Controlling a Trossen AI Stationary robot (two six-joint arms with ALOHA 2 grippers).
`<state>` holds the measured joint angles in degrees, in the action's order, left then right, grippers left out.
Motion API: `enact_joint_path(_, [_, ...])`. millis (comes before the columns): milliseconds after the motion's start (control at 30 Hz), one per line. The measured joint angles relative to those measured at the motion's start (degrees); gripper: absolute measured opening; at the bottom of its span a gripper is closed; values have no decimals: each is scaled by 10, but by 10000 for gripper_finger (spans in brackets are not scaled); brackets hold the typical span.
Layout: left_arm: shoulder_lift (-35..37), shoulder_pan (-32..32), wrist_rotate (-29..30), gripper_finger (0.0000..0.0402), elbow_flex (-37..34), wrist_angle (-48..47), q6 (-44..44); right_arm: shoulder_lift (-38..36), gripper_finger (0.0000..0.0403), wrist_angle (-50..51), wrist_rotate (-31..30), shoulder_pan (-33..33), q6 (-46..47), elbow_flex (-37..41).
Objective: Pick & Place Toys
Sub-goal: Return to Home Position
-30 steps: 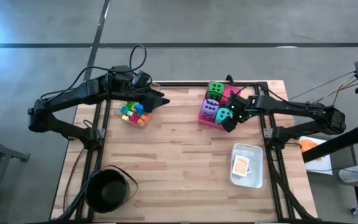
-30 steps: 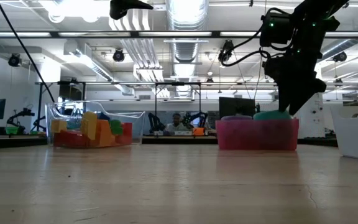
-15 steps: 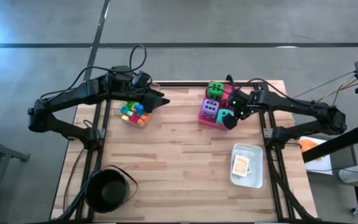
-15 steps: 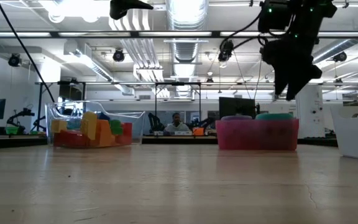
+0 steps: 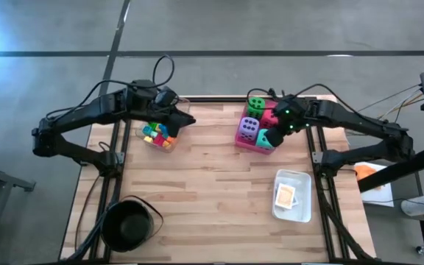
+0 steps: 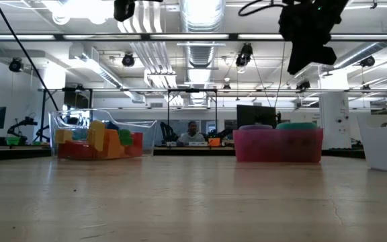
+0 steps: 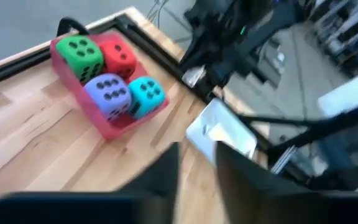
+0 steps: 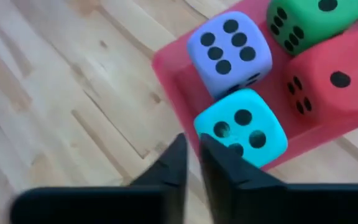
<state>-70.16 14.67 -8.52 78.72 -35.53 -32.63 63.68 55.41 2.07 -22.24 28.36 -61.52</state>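
Note:
Four soft dice sit side by side in the pink tray (image 5: pixel 240 140): green (image 8: pixel 316 22), red (image 8: pixel 334 78), purple (image 8: pixel 229 50) and teal (image 8: pixel 241 127). My right gripper (image 8: pixel 193 155) hangs above the teal die, clear of it, shut with nothing between its fingers; in the low view it (image 6: pixel 299 64) is well above the tray. My left gripper (image 5: pixel 185 121) hovers above the clear tray (image 5: pixel 158 134) of small coloured blocks. Its fingers (image 7: pixel 197 168) stand a narrow gap apart with nothing between them.
A white tray (image 5: pixel 291 195) holding a picture card (image 5: pixel 285 195) stands near the table's right edge. A round black pot (image 5: pixel 129 224) is at the near left corner. Bare wood lies between the trays.
My right gripper has risen straight up from the teal die, which stays in the pink tray. My left gripper has kept its place above the clear tray, and its fingers have drawn closer together.

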Motion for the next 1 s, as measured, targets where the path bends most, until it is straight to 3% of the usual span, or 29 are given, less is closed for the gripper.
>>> enact_joint_path(100, [4, -1, 0, 26, 0, -26, 21, -24, 18, -7, 1, 0, -3, 7])
enact_joint_path(133, [7, -1, 5, 15, 0, -35, 22, -33, 18, -8, 1, 0, -4, 13])
enact_joint_path(400, [44, -21, 23, 3, -28, -38, 101, -124, 17, -108, 95, 4, -13, 83])
enact_joint_path(700, [159, -35, 53, 3, -163, 46, 101, -215, 17, -295, 99, 42, 2, 150])
enact_joint_path(1000, [301, -35, 51, 3, -345, 205, 74, -303, 17, -301, -41, 144, -10, 186])
